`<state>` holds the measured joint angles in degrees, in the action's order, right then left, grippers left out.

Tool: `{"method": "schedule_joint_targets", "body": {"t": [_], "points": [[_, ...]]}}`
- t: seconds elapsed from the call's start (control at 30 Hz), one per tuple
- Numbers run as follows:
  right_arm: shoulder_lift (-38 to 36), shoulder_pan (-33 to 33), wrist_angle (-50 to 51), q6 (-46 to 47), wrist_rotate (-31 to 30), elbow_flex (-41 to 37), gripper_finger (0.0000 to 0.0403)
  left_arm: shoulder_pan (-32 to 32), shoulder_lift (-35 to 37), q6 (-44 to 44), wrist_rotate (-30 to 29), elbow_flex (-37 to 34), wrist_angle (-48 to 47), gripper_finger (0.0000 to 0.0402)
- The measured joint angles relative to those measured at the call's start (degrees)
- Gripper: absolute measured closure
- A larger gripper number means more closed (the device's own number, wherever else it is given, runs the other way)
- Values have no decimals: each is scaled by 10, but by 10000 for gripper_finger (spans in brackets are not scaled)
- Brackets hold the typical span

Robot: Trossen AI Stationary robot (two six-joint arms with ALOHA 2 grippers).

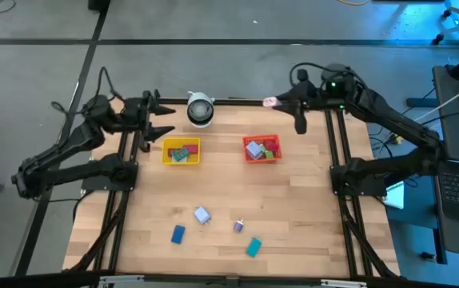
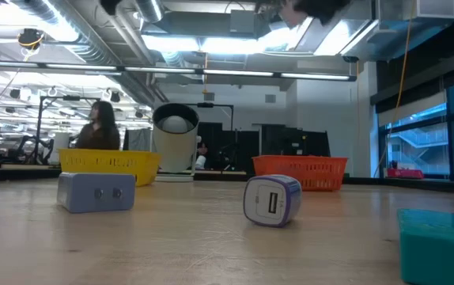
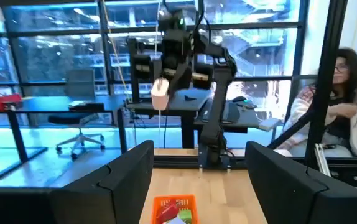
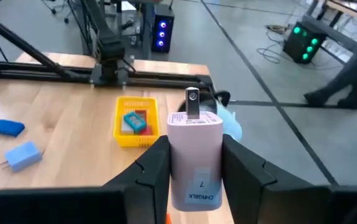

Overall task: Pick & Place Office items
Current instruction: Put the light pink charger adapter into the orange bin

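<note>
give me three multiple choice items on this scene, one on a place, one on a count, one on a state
1. Where does the yellow tray sit?
A. on the side of the left arm
B. on the side of the right arm
C. at the table's near edge

2. How many small items lie loose on the table, outside both trays?
A. one
B. four
C. nine

3. What is the right end effector doing?
A. hanging open
B. shut on nothing
C. shut on a white charger

Answers:
1 A, the high view shows it near the left arm, with the red tray toward the right arm.
2 B, the high view shows four.
3 C, the right wrist view shows the charger between its fingers.
</note>
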<state>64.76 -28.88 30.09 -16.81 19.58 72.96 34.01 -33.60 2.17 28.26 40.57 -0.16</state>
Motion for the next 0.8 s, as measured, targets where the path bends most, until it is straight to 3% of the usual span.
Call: {"method": "schedule_joint_targets", "body": {"t": [0.2, 0.4, 0.57, 0.7, 0.8], "points": [[-93, -73, -132, 48, 70, -177, 289, -3, 66, 8, -81, -76, 18, 153], [-160, -107, -246, 120, 85, -326, 287, -3, 100, 55, -114, -162, 81, 153], [-165, -98, -286, 171, 63, -419, 290, -3, 105, 86, -168, -227, 115, 153], [-155, -72, -338, 240, 58, -477, 290, -3, 105, 106, -167, -249, 144, 153], [-140, -44, -361, 262, 16, -503, 289, -3, 105, 106, -166, -251, 146, 153]]}}
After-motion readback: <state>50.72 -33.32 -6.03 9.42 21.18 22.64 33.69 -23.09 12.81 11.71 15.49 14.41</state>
